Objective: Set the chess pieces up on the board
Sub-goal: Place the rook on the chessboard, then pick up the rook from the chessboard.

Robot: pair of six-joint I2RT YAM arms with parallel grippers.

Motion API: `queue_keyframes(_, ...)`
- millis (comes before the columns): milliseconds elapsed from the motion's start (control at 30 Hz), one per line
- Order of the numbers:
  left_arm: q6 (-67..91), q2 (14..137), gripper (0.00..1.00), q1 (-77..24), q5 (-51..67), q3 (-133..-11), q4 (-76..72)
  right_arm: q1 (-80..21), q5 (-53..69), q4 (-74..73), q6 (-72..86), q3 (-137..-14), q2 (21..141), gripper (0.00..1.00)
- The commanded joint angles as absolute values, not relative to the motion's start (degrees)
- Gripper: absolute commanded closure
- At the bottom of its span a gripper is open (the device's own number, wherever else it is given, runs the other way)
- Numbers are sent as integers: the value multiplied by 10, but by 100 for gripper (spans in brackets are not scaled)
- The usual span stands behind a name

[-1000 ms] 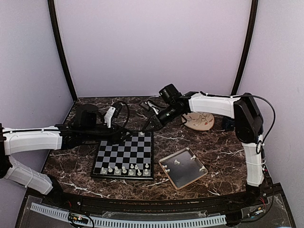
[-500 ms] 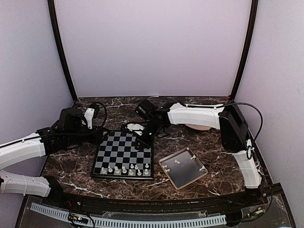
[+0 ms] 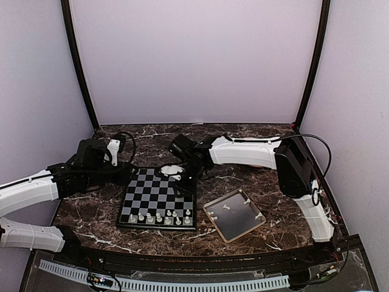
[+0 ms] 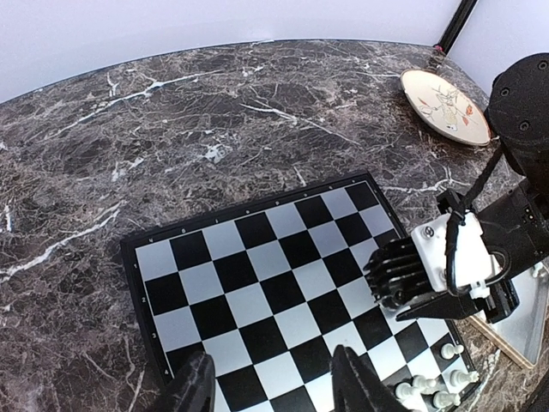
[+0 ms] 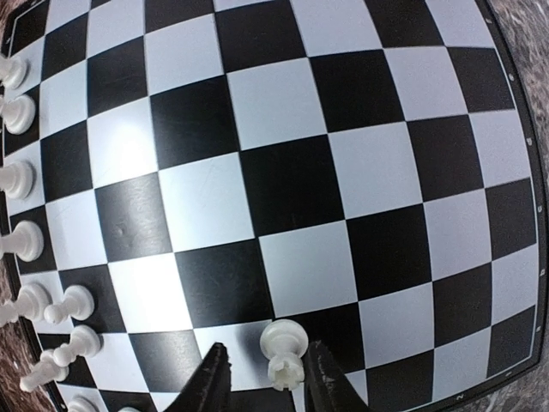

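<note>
Five chess pieces [image 3: 226, 207] lie in the tray [image 3: 236, 224] beside the board [image 3: 159, 190], whose near edge carries a row of others. Since a second ago the right fingers [image 5: 210, 386] came down and now stand spread around a pawn [image 5: 283, 354] on the board; the left fingers [image 4: 193, 388], spread, pulled back.

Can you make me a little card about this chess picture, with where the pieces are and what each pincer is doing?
board: black and light squares
row of pieces: white, along the board's near edge
tray: right of the board, a few white pieces inside
right pincer: open around one piece standing on the board
left pincer: open, empty, by the board's left side
plate: round, away from the board
</note>
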State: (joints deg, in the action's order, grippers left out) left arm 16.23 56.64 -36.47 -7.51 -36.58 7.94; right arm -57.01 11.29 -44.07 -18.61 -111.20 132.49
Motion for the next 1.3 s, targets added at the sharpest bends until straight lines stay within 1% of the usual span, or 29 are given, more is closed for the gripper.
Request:
queue_keyframes(0,162,582,52,-362,-62,-362,90,-574,105,-448,-186,-1127,1333,64)
queue_keyframes(167,158,610,52,-362,-34,-370,85,-569,125,-450,-179,-1123,1312,63)
queue_keyframes(300,142,646,52,-362,13,-385,81,-554,153,-450,-187,-1098,1261,61)
queue_keyframes(400,123,688,52,-362,89,-412,89,-527,186,-429,-194,-1038,1192,59)
queue_keyframes(500,99,731,55,-364,153,-441,96,-487,226,-402,-208,-951,1125,59)
queue_keyframes(600,68,772,56,-370,194,-473,107,-432,268,-373,-223,-867,1065,59)
queue_keyframes(733,26,844,58,-393,189,-547,169,-374,316,-312,-228,-750,986,58)
queue_keyframes(933,0,952,58,-429,142,-652,261,-328,358,-239,-249,-617,892,57)
queue_keyframes(1067,0,993,58,-441,127,-690,284,-300,408,-190,-235,-562,874,56)
queue_keyframes(1267,2,1028,57,-446,116,-719,297,-287,408,-185,-243,-552,874,55)
